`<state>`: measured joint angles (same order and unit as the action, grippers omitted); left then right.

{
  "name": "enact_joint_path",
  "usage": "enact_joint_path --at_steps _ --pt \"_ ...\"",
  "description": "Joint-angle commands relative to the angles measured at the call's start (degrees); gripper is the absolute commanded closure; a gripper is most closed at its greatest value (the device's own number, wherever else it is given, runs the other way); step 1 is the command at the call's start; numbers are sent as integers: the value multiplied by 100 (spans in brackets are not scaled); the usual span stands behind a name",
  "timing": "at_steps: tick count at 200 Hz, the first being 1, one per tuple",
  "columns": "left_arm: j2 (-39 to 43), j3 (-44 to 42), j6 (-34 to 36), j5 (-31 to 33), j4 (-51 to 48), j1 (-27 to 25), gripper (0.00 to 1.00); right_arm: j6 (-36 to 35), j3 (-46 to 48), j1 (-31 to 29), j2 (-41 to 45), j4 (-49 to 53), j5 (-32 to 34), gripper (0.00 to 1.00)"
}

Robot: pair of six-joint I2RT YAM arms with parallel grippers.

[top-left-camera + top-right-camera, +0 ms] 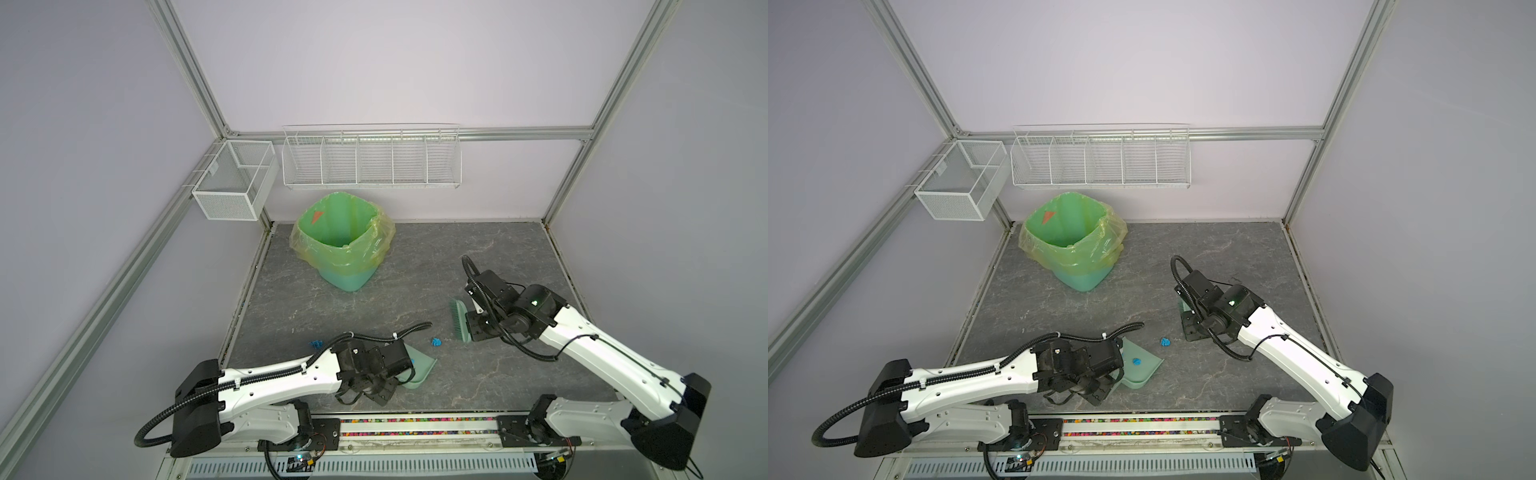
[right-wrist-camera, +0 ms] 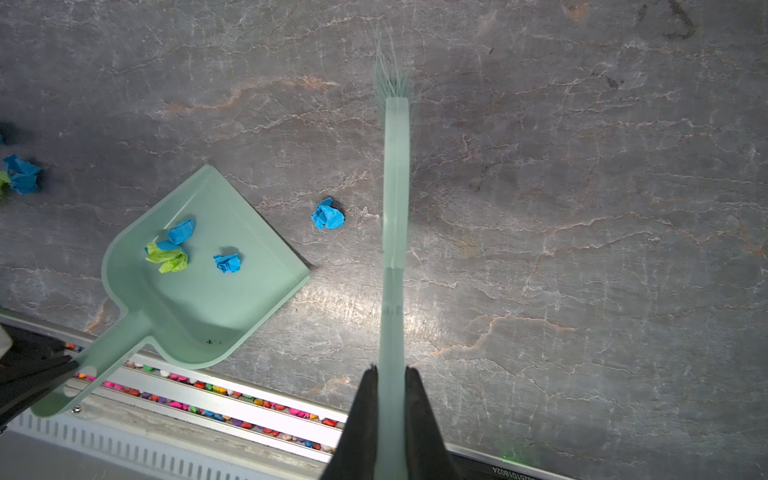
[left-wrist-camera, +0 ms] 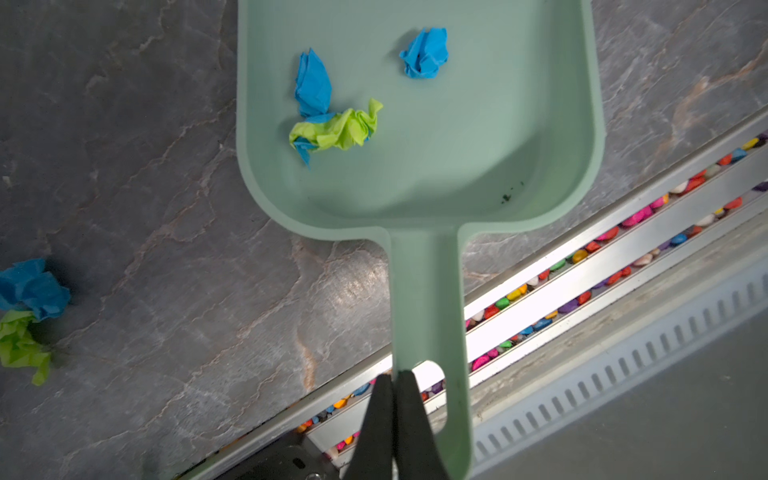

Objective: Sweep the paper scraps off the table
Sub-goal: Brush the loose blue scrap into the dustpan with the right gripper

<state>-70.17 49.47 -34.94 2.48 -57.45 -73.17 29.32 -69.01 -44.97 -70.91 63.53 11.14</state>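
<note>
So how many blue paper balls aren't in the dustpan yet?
2 blue balls: one between dustpan and brush, one touching a green scrap beyond the dustpan. More may be hidden.

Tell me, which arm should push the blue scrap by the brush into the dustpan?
Probably right. The right gripper holds the brush beside that blue scrap, near the dustpan mouth. The left gripper is busy holding the dustpan's handle.
</note>
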Motion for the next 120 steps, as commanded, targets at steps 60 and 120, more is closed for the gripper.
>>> enact_joint_path --at_steps 60,120 --pt "-411 124 59 102 91 -13 100 -1102 -906 16 -1300 -371 -611 93" --pt "-815 330 74 232 226 -13 100 -708 -799 -240 -744 -590 -2203 93"
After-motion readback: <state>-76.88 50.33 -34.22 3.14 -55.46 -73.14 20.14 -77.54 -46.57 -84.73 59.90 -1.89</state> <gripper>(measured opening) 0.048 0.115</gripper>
